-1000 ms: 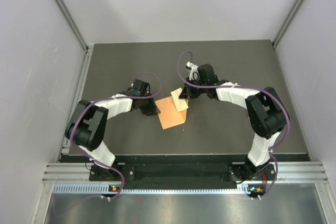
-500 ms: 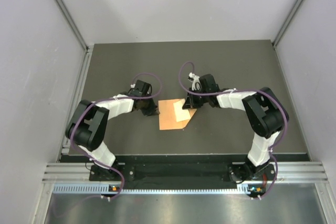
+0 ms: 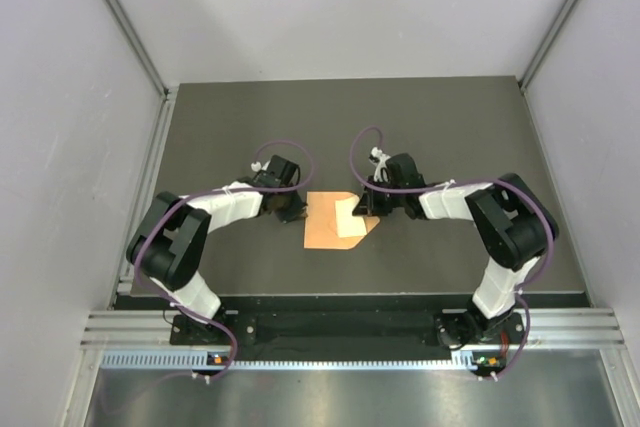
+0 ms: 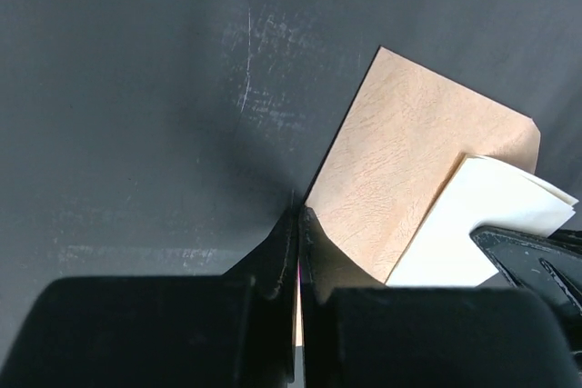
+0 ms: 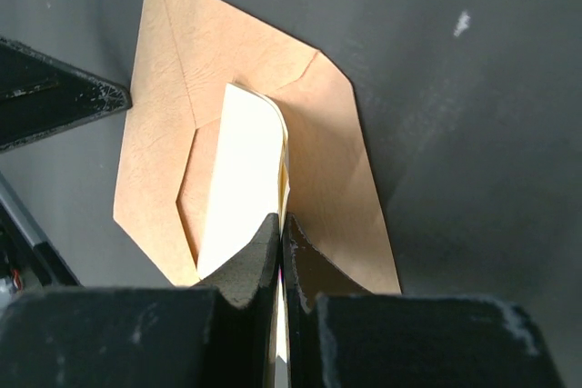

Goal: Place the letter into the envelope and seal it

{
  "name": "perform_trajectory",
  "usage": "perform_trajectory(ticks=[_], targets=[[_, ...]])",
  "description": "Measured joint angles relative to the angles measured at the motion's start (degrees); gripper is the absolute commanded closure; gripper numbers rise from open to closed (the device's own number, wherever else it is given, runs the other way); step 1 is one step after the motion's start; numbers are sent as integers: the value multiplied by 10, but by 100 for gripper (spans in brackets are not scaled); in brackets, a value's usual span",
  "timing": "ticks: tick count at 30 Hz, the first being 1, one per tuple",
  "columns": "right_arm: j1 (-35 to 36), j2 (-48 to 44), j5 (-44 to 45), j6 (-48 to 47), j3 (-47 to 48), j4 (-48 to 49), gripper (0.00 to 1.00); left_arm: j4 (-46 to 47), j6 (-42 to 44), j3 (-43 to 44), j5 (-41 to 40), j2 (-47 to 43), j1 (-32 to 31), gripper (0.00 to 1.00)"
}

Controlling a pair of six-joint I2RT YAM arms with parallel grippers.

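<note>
The orange envelope (image 3: 322, 225) lies flat on the dark mat between the two arms, its flap side towards the right. My left gripper (image 3: 298, 213) is at its left edge, and in the left wrist view its jaws (image 4: 299, 215) are shut, pinching the near edge of the envelope (image 4: 400, 161). The cream letter (image 3: 349, 219) rests over the envelope's right part. My right gripper (image 5: 283, 220) is shut on the near end of the letter (image 5: 241, 170), which lies slanted over the envelope (image 5: 336, 179) and its V-shaped opening. I cannot tell whether its far end is inside the pocket.
The dark mat (image 3: 450, 127) is bounded by grey walls on the left, right and back. A metal rail (image 3: 330, 327) with the arm bases runs along the near edge. The left arm's finger (image 5: 55, 88) shows at the left of the right wrist view.
The left gripper has closed on the envelope's left edge. The right gripper has come down and towards the arm bases with the letter, laying it over the envelope, which now lies squarer.
</note>
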Motion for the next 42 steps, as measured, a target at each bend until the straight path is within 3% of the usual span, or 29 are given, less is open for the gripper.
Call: perform_trajectory(ticks=[4, 5, 15, 33, 42], targets=[[1, -20, 21, 16, -22, 6, 100, 1, -10, -2, -7, -2, -5, 68], [2, -23, 24, 19, -25, 6, 100, 3, -16, -2, -9, -4, -8, 66], [8, -26, 31, 19, -28, 7, 100, -50, -3, -30, -19, -52, -38, 68], [44, -51, 80, 62, -47, -5, 100, -47, -45, -43, -27, -53, -71, 96], [52, -83, 115, 146, -84, -8, 100, -45, -76, -42, -46, -52, -82, 91]])
